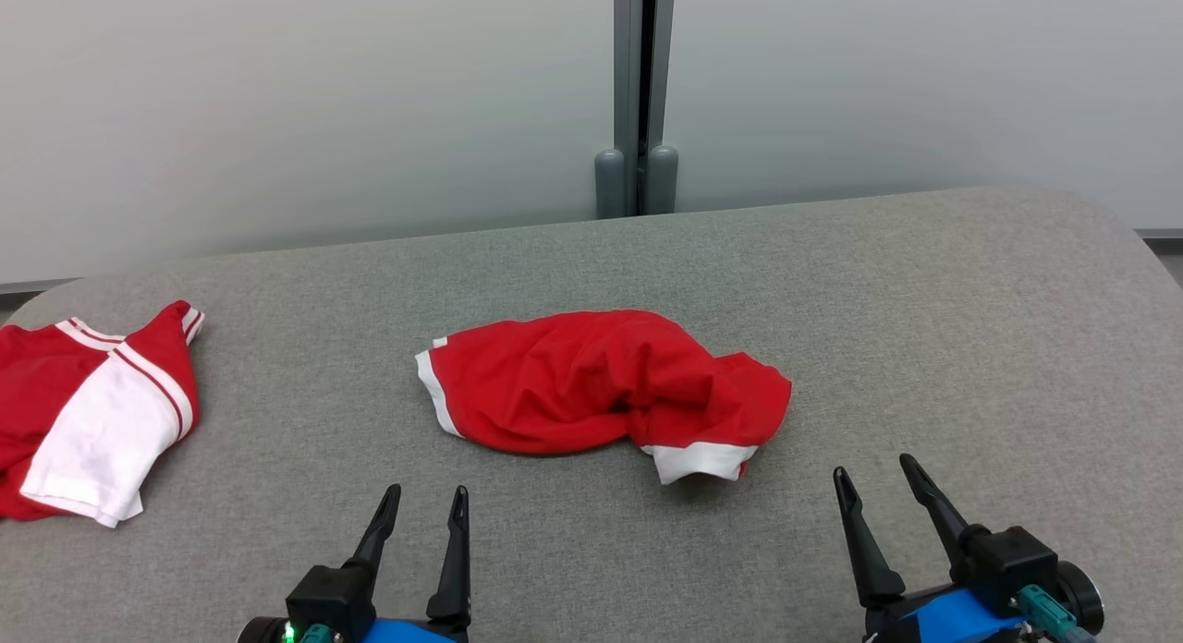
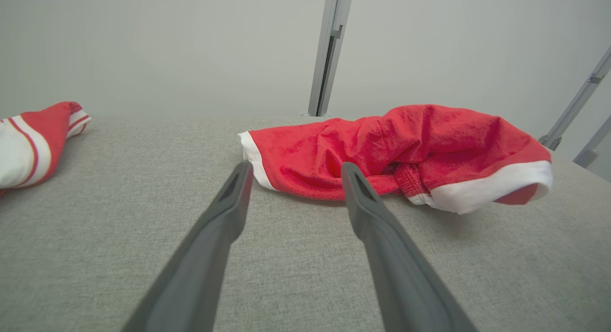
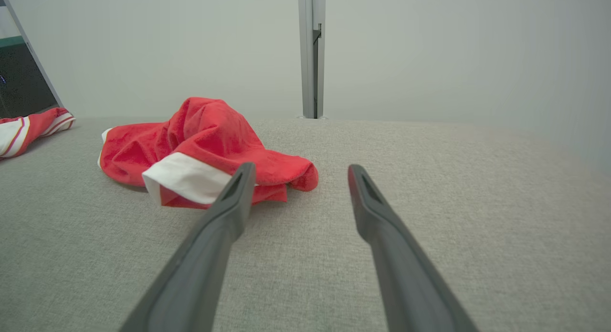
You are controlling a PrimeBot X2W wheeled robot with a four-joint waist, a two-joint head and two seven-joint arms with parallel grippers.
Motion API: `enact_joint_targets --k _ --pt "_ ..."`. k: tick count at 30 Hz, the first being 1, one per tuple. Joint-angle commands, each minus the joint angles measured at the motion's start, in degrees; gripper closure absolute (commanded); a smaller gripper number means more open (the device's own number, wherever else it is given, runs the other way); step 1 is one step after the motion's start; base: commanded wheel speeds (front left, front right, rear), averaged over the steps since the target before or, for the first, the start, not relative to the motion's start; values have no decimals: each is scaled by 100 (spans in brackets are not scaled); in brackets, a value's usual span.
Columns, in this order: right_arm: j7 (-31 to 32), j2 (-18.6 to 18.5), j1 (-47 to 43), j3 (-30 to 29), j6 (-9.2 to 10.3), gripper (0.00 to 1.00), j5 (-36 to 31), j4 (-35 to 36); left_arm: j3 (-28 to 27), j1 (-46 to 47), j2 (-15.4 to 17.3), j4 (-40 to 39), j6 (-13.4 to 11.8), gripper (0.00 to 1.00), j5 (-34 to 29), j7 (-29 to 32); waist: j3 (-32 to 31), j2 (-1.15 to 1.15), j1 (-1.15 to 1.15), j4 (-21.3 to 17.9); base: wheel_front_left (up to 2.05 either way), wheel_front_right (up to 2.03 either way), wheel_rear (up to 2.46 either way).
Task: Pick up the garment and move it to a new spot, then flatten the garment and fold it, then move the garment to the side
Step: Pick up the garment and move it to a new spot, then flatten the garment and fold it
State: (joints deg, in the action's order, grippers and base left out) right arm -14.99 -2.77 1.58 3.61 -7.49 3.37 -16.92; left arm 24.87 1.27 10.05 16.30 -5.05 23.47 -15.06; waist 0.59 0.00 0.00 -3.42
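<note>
One crumpled red garment lay on the grey table, straight in front of the single post. One red-and-white shirt lay far to the post's left. Two grippers, the left gripper and the right gripper, hovered either side of the post's line, each with fingers spread, gripping nothing.

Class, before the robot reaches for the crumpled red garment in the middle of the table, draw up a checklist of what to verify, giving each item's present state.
1. Left tool open and empty: ok.
2. Right tool open and empty: ok.
3. Crumpled red garment lies free, nothing on it: ok.
4. Bare grey table to its right for a new spot: ok.
5. Second garment, red and white, lies apart at far left: ok.
6. Crumpled red garment flattened: not ok, bunched.
</note>
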Motion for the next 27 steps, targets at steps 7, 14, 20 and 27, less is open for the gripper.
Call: enact_joint_targets --k 7,14,20,27 --pt "-30 -21 -74 86 -1 0 121 10 -528 -314 -223 -28 190 0 -301 -17 -18 0 0 -16 0 0 0" --pt "-30 -21 -58 93 -1 0 158 7 -823 -398 -365 39 360 0 -522 -17 -19 0 0 -21 0 0 0" --pt "-30 -21 -63 58 -1 0 165 24 -998 -404 -443 111 484 0 -656 -17 -28 0 0 -3 0 0 0" --pt "-30 -21 -71 32 -1 0 171 49 -1137 -381 -534 195 600 0 -751 -17 -21 0 0 5 0 0 0"
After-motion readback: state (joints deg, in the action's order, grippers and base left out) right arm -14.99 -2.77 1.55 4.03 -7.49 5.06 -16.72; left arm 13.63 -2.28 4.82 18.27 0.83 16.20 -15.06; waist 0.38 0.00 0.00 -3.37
